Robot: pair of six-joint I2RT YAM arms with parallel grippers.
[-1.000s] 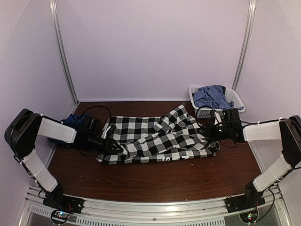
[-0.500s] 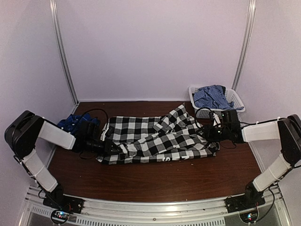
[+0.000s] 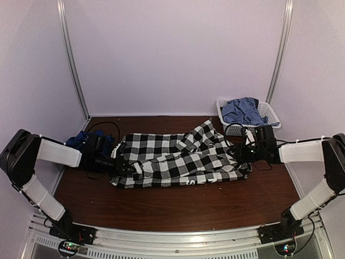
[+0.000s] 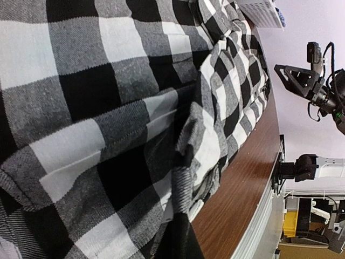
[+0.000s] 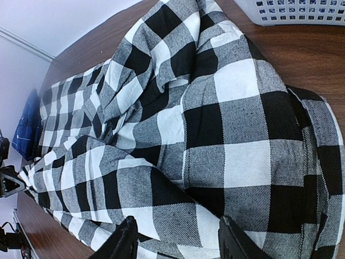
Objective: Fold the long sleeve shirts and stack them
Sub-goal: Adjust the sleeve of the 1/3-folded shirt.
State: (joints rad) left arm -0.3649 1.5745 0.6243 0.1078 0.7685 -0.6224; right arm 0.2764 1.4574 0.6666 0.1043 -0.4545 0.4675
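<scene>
The black-and-white checked long sleeve shirt (image 3: 178,156) lies spread and rumpled across the middle of the table. My left gripper (image 3: 128,168) is at its left edge, shut on a pinched fold of the cloth (image 4: 184,178); the closed jaws show at the bottom of the left wrist view. Over the shirt's right end my right gripper (image 5: 180,243) hangs open, its two black fingertips (image 5: 126,237) apart above the checks and holding nothing. A dark blue shirt (image 3: 81,140) lies bunched at the far left behind my left arm.
A white plastic basket (image 3: 232,128) stands at the back right with blue-and-white checked cloth (image 3: 242,110) piled in it. Brown tabletop (image 3: 178,208) shows in front of the shirt. Walls close in the back and both sides.
My left gripper has shut on the shirt's left edge, and the left arm has sunk a little and shifted left. The right arm has not moved.
</scene>
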